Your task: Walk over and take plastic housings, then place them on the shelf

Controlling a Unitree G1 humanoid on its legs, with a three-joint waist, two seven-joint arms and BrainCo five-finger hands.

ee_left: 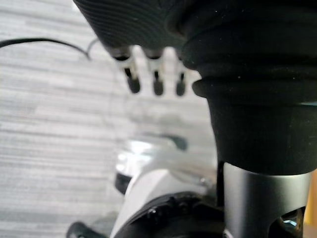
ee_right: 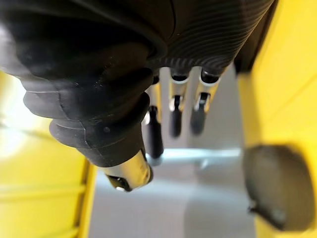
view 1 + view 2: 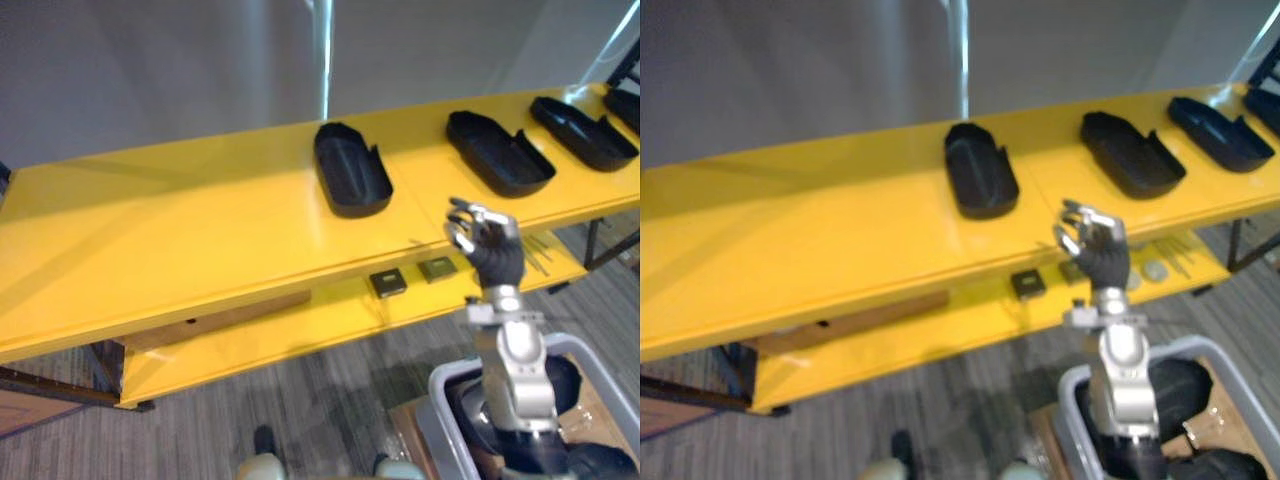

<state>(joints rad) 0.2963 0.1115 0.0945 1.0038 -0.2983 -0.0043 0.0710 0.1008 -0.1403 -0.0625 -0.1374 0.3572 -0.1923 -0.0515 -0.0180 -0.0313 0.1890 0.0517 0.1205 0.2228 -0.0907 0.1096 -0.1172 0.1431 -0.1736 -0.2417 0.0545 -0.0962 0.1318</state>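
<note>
On the top board of the yellow shelf [image 3: 180, 230] we see three black plastic housings lying well apart: one near the middle [image 3: 352, 170], a second to its right [image 3: 498, 153] and a third further right [image 3: 582, 133], all hollow side up. What looks like a fourth shows at the far right edge, but we cannot be sure of it. Down at our right a grey bin [image 3: 440, 420] holds dark parts [image 3: 1185, 385] that we take for more housings.

Our right hand [image 3: 485, 240] is raised in front of the shelf's front edge, its fingers loosely bent and holding nothing. Our left hand [image 1: 157, 84] hangs over the floor with relaxed, nearly straight fingers, also empty.

We judge the housings to be light, stiff shells with smooth, rather slippery walls, so they could slide out of a loose hold. The best hold is probably across the narrow width, thumb on one long wall and fingers on the other, or hooked over the rim.

Below the top board, the lower board [image 3: 300, 330] carries two small square pieces [image 3: 388, 283] and a few thin items further right. The yellow surface is glossy, so a housing set down carelessly may skid. Grey carpet [image 3: 300, 400] covers the floor, and a plain grey wall [image 3: 150, 70] stands behind the shelf.
</note>
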